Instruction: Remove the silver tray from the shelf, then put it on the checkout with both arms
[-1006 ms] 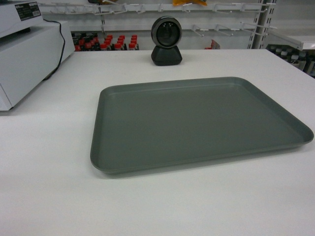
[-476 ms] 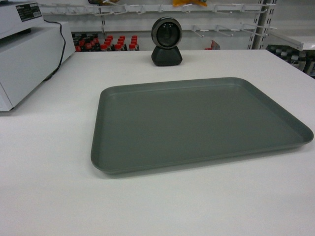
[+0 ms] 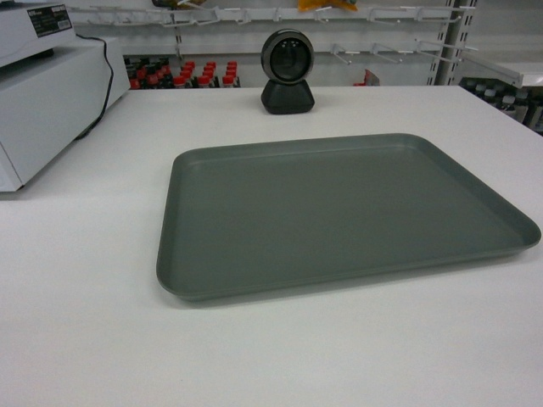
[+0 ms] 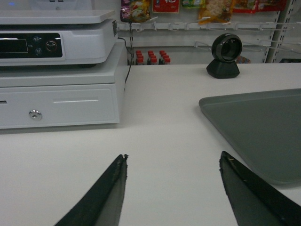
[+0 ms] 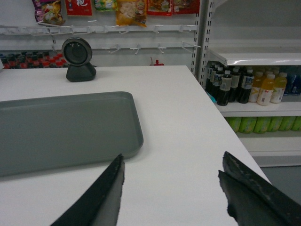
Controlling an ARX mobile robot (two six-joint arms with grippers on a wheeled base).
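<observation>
While both black grippers, left point(image 4: 173, 162) and right point(image 5: 171, 162), gape empty, the matte grey-silver rectangular tray point(image 3: 339, 208) lies flat on the white checkout tabletop point(image 3: 85, 322) between them.

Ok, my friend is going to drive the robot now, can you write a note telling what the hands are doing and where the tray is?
Left gripper: open, empty, low over the checkout, left of the silver tray.
Right gripper: open, empty, beside the tray's right edge.
Tray: lying flat on the checkout, in front of the black scanner, right of the cash register. Neither gripper touches it.
Done: tray is on the checkout.
Left: apparently nothing but moving the arms away.
</observation>
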